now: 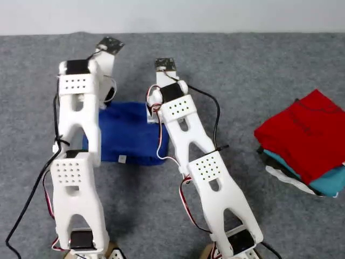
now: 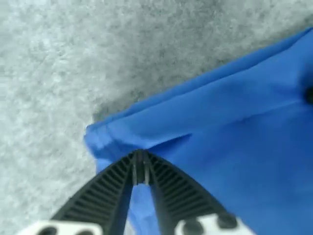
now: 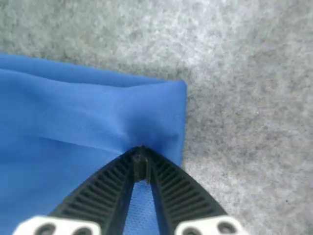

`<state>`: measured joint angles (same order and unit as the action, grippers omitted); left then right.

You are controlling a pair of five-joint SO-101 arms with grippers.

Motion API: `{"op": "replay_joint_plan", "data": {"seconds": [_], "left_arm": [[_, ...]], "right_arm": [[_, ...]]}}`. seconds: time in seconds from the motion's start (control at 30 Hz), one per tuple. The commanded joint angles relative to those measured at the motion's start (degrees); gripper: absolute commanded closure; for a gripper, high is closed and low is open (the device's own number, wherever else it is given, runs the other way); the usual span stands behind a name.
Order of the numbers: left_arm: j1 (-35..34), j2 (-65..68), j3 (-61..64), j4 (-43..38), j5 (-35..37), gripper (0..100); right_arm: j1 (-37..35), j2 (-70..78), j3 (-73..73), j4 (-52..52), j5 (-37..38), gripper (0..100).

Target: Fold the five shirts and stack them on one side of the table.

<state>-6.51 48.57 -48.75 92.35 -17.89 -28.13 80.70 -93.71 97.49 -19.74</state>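
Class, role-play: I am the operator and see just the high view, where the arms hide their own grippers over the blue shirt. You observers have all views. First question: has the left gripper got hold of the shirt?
Observer: No. The left gripper is shut but empty over the blue shirt, close to a corner.
Operator: And the right one?
Observer: The right gripper is shut on the shirt, beside another corner; the cloth puckers at its tips.
Operator: Is the pinched edge a single layer?
Observer: Seemingly not. The left wrist view shows it folded over.
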Motion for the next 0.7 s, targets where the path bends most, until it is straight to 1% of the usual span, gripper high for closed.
{"op": "replay_joint_plan", "data": {"seconds": [0.0, 0.13, 0.2, 0.3, 0.47, 0.67], "left_arm": [[-1.67, 2.81, -0.57, -1.23, 0.35, 99], [-7.47, 6.77, -1.36, -0.97, -2.99, 99], [-10.64, 7.12, -1.54, -0.88, -4.48, 99], [-13.54, 6.77, -1.63, -0.26, -6.33, 99], [-13.63, 1.23, -1.63, 4.48, -7.38, 99], [-10.73, -9.93, -1.45, 6.77, -7.21, 99]], "right_arm": [[1.89, -0.13, -2.55, -0.75, 0.26, 99.0], [1.89, -0.13, -2.55, -0.84, 0.26, 99.0], [1.89, -0.13, -2.55, -0.84, 0.26, 99.0], [1.89, -0.13, -2.64, -0.84, 0.26, 99.0], [1.36, -1.27, -2.73, -0.04, 0.26, 99.0], [0.22, -7.69, -2.73, 3.65, 0.26, 99.0]]}}
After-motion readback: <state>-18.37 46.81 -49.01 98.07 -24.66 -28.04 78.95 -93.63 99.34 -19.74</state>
